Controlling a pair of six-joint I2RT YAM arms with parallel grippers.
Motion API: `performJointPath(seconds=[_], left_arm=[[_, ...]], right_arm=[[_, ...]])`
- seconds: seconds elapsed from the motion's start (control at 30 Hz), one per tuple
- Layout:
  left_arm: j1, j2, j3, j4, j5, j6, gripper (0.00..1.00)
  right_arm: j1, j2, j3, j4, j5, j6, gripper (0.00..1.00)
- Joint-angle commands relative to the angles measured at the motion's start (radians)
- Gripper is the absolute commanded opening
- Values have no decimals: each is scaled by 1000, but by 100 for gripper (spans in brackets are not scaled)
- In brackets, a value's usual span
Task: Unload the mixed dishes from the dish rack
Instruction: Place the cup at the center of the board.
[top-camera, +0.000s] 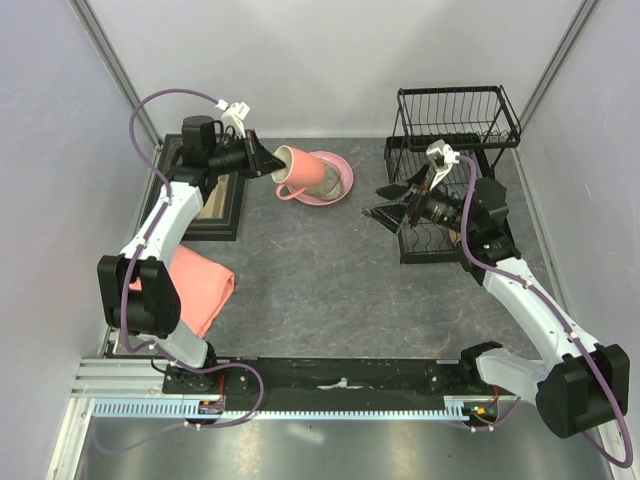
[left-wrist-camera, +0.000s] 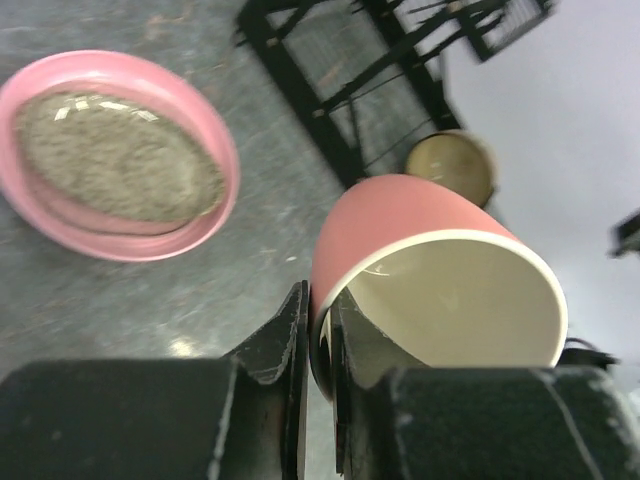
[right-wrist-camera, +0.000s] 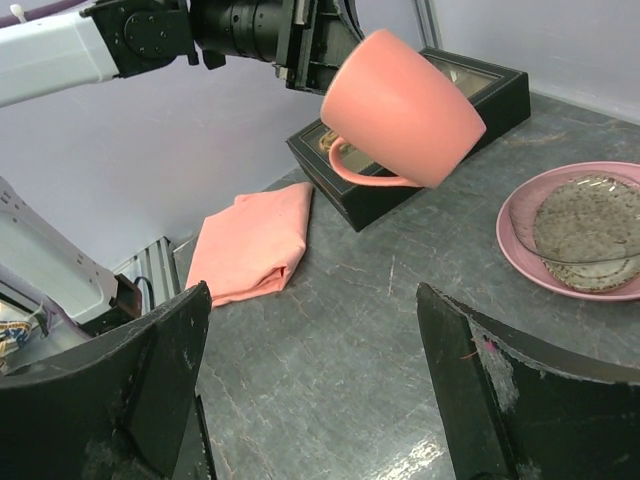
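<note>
The salmon-pink mug is held by its rim in the clenched left hand, tilted and clear of the surface. It is best turned upright and lowered beside the pink plate, which carries the speckled plate. Beyond, the right hand is spread empty at the dish rack.

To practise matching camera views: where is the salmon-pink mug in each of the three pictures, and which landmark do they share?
Top external: salmon-pink mug upper centre-left, tilted, at the pink plate's left edge.
Left wrist: mug lower right, mouth facing the camera, rim pinched in the left hand.
Right wrist: mug top centre, in the air, handle underneath.
Shared landmark: the pink plate holding the speckled plate.
</note>
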Motion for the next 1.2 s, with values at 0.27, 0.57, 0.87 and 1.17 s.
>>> performJointPath(seconds=[0.27, 0.57, 0.87, 1.17], left_arm=[[2, 165, 257, -463, -232, 494, 2], [-36, 281, 323, -574, -318, 589, 2], [-113, 363, 458, -716, -419, 672, 1], [-171, 427, 516, -778, -501, 702, 2]], right_arm=[[-1, -38, 0, -20, 24, -76, 92], [-3, -52, -4, -44, 41, -105, 93], [-7, -62, -16, -48, 49, -114, 95], [-6, -70, -15, -48, 49, -116, 96]])
